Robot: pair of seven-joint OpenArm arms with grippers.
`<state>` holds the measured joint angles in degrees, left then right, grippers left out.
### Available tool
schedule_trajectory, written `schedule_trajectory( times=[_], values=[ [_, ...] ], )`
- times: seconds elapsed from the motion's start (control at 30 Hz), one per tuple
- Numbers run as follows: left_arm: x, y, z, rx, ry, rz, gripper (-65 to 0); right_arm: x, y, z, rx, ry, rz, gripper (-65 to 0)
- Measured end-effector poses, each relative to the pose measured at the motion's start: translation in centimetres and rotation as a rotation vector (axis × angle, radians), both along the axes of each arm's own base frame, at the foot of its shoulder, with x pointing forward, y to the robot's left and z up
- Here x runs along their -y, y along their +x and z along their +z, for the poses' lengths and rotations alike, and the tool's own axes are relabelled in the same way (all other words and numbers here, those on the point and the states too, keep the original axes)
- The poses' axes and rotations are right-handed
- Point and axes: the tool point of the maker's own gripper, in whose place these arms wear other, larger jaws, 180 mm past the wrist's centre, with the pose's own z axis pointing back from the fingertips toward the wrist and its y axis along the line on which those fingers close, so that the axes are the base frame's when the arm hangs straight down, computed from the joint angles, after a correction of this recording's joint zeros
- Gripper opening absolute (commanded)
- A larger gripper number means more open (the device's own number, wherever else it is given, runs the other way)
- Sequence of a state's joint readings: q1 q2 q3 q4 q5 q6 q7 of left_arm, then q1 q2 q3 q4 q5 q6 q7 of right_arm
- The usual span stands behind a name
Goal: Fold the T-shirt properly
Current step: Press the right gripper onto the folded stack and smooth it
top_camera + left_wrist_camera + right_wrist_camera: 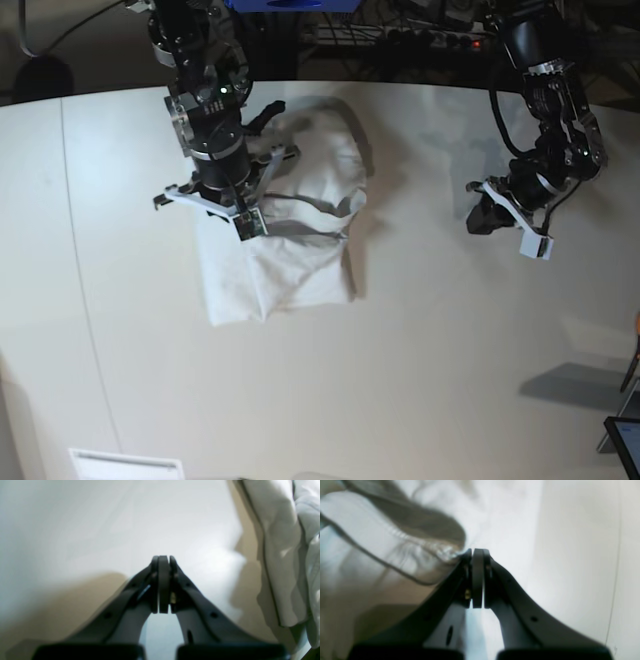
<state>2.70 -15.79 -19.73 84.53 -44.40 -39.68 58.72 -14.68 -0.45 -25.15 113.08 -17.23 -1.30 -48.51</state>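
**Right arm over the shirt, left arm clear of it**

T-shirt (pixel 285 225) lies bunched on the table (pixel 420 340), long axis running toward and away from the robot. Right gripper (pixel 243 222), directly above the shirt, is clenched beside a hem fold; whether it pinches cloth cannot be told. Left gripper (pixel 482 218), clenched on nothing, hangs well apart from the shirt
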Motion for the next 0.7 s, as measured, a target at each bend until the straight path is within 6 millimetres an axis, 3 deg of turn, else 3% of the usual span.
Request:
schedule_trajectory(
  times=[0.23,0.4,0.57,0.7],
  values=[
    [0.0,0.0,0.0,0.0,0.0,0.0,-65.0,-0.4,-0.4,-0.2,-0.012,0.012,0.002,-64.0],
    [0.0,0.0,0.0,0.0,-0.001,0.0,-65.0,-3.4,-1.2,0.2,-0.014,0.042,0.078,-64.0],
    [0.1,0.0,0.0,0.0,-0.002,0.0,-65.0,-5.2,0.7,2.2,0.046,0.081,0.095,-64.0],
    [0.0,-0.7,-0.5,-0.017,-0.001,0.001,-65.0,-5.4,2.2,2.5,0.063,0.066,0.099,-64.0]
  ],
)
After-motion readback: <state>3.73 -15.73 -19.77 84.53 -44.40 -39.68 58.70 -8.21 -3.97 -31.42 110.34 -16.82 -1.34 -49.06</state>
